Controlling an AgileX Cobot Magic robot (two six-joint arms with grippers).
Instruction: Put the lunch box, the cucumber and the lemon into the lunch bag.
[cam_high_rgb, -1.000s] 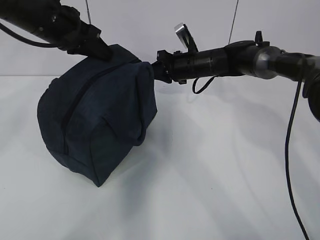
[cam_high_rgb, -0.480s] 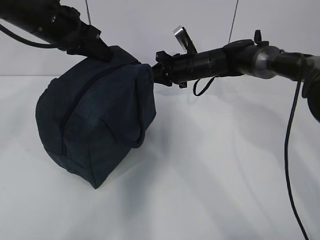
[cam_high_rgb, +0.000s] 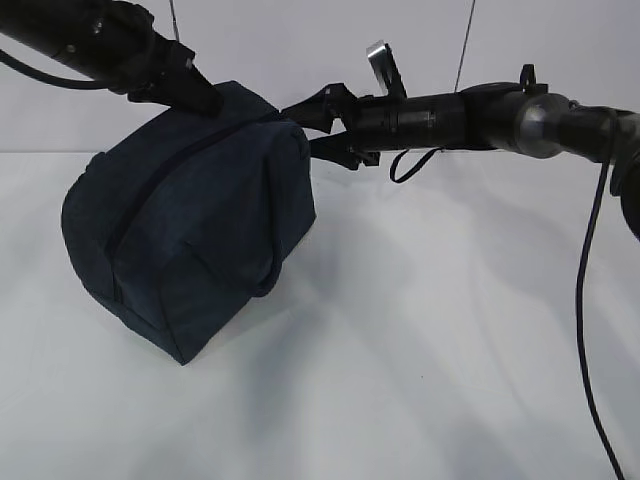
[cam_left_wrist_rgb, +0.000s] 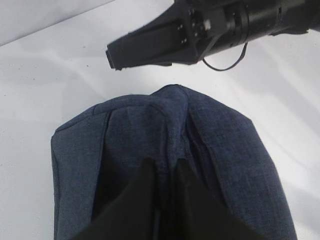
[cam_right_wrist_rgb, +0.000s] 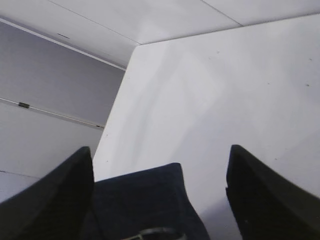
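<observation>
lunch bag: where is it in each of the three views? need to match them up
Exterior: lunch bag sits left of centre, tilted, on the white table.
Left wrist: it fills the lower half, with the left gripper pinching its top fabric.
Right wrist: only a navy corner shows at bottom centre.
Shared landmark: the open right gripper, beside the bag's upper end, also seen in the left wrist view.

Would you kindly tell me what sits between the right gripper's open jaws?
The lunch bag's top corner lies between the right gripper's spread jaws, untouched by either; the right wrist view shows this.
</observation>
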